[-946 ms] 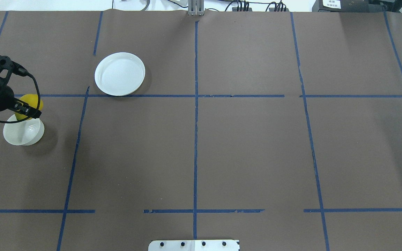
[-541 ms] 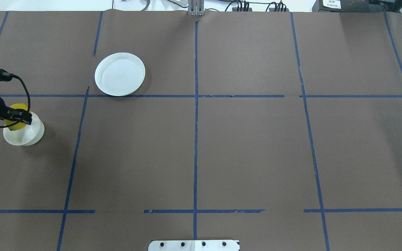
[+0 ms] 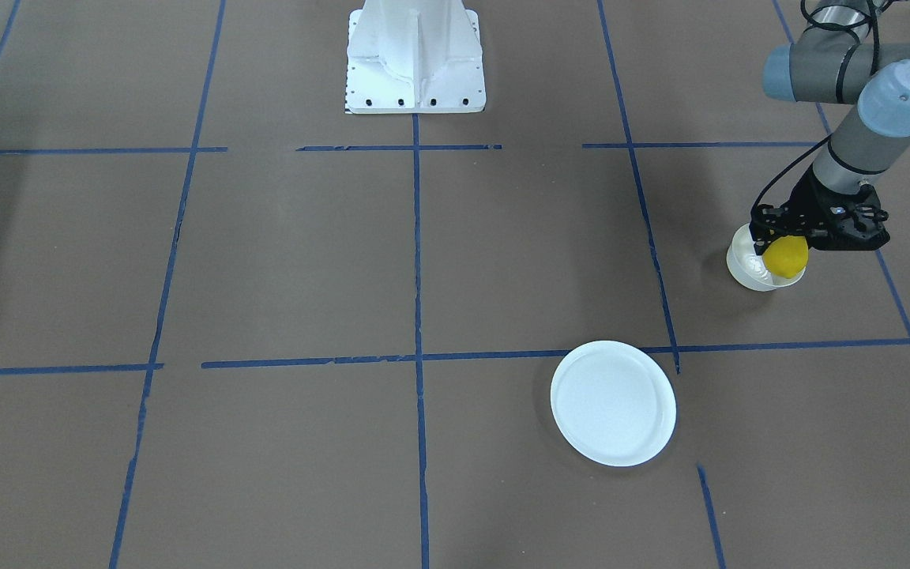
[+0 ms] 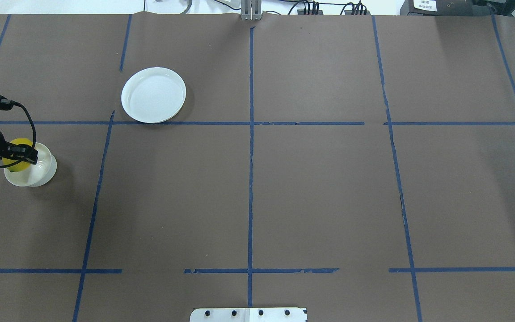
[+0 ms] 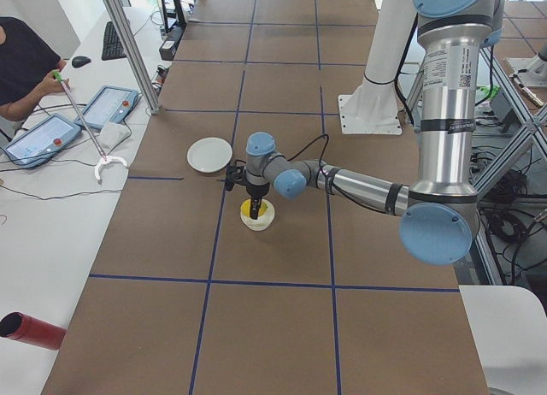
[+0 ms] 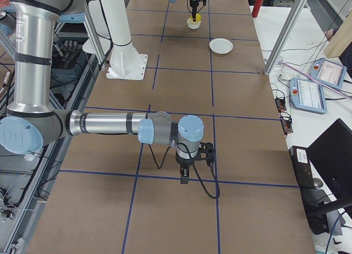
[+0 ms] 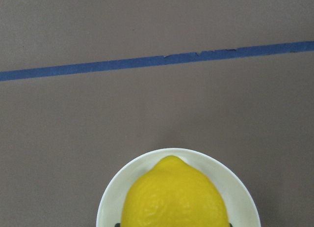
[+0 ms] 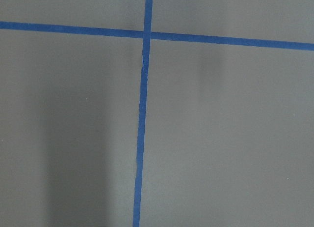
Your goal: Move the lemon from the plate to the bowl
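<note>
Although the counter (image 4: 284, 188) is broad, all activity is confined to the robot's left end; one plate (image 4: 153, 95) is recorded, bare, its part in the task judged finished; one bowl (image 4: 43, 173) is recorded well apart from the plate, set as the receiving dish; one lemon (image 3: 785, 257) is held at the bowl's mouth and is not judged released; the left claw (image 4: 21, 155) is clamped on it from above, presumably so that it is lowered without rolling; the right claw (image 6: 185, 176) is hung low over bare counter, away from the work, and its opening cannot be told; two claws are counted.
</note>
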{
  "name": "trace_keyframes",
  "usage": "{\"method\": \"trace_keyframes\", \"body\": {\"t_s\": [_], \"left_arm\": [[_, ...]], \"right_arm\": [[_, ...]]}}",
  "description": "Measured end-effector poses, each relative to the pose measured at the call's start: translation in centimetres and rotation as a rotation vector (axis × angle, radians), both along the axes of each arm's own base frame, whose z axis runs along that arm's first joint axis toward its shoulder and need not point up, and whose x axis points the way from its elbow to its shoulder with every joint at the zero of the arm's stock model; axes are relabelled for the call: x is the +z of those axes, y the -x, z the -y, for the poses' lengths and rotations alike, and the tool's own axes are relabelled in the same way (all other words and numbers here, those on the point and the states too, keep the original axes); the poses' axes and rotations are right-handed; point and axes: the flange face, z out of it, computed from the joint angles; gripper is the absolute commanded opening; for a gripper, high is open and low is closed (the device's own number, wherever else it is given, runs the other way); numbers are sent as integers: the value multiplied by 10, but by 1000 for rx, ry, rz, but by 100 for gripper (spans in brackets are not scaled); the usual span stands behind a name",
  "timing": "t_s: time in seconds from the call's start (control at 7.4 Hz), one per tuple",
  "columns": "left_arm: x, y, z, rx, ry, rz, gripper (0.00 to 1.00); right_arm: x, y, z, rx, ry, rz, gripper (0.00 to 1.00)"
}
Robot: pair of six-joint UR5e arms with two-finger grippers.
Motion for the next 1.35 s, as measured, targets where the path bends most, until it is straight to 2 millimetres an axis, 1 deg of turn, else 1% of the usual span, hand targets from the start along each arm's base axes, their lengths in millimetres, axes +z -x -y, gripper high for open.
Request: {"method": "trace_keyframes", "body": {"t_s": [0.27, 0.41, 0.54, 0.68, 0.81, 0.95, 1.08, 1.22, 1.35], "left_arm": [[-2, 1, 0, -1, -3, -4, 100], [-6, 2, -2, 15, -2, -23, 100], [-9, 9, -6, 56, 3, -54, 100], [-4, 32, -9, 95, -17, -68, 100], [8, 70, -8, 123, -63, -60, 100], [26, 122, -6, 139, -106, -39, 100], [42, 180, -2, 131, -124, -9, 100], [52, 240, 2, 126, -115, 28, 100], [54, 290, 5, 121, -82, 45, 100]], "right_arm": [[0, 0, 0, 0, 0, 0, 100], [0, 0, 0, 0, 0, 0, 100], [0, 0, 0, 0, 0, 0, 100], [0, 0, 0, 0, 0, 0, 100], [0, 0, 0, 0, 0, 0, 100], [0, 0, 0, 0, 0, 0, 100], [0, 0, 0, 0, 0, 0, 100], [0, 0, 0, 0, 0, 0, 100], [0, 0, 0, 0, 0, 0, 100]]}}
